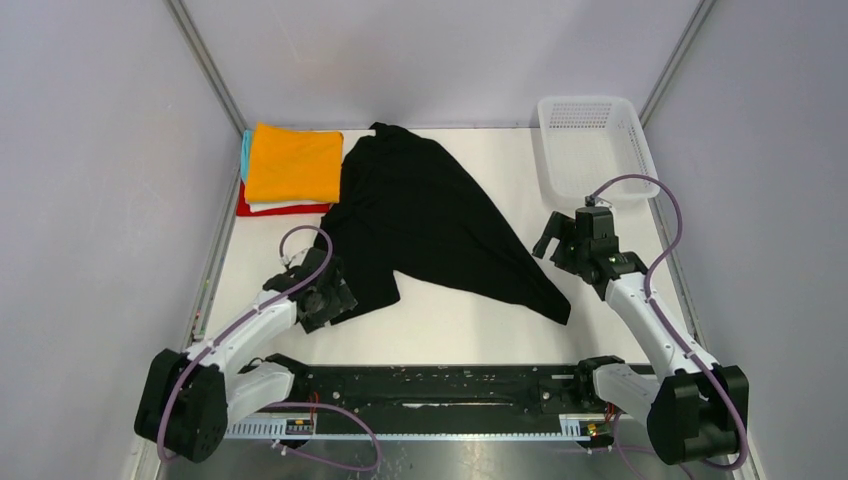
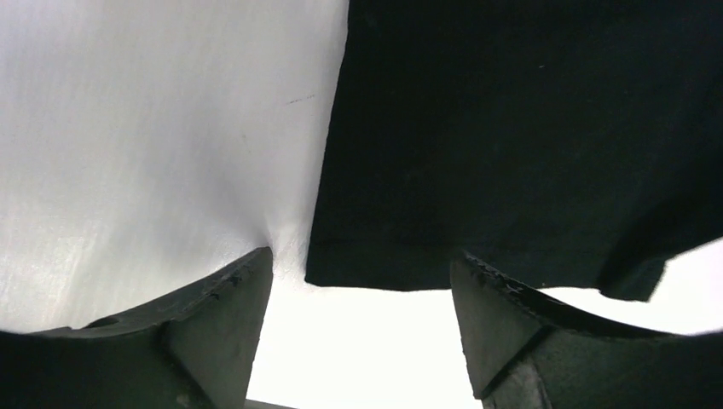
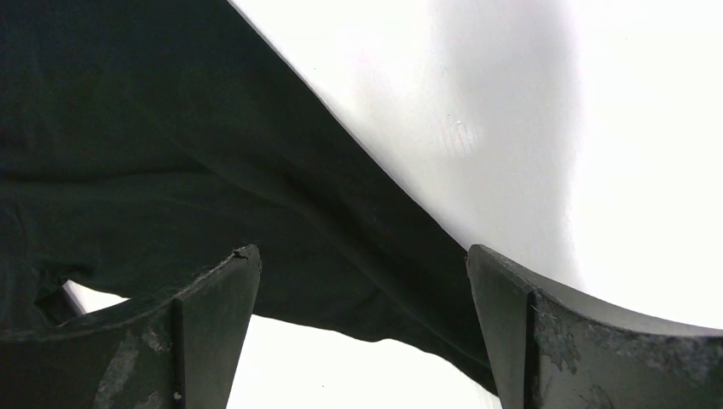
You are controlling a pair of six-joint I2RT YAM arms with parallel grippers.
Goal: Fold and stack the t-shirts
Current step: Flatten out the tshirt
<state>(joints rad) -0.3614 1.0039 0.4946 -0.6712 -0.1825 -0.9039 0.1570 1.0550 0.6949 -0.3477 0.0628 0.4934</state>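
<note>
Mid-table (image 1: 470, 325): unfolded t-shirt (image 1: 430, 220), lying flat, reaching from the far edge toward the near right. Far left corner: stack of folded t-shirts (image 1: 292, 165), just beside the unfolded shirt's left edge, contact unclear. Far right corner: basket (image 1: 588, 100), well apart from the stack, near the shirt without touching. Near left: left gripper (image 1: 340, 297) at the shirt's near-left corner, with the hem lying between its fingers (image 2: 222, 332). Right side: right gripper (image 1: 550, 240), in front of the basket, over the shirt's right edge.
</note>
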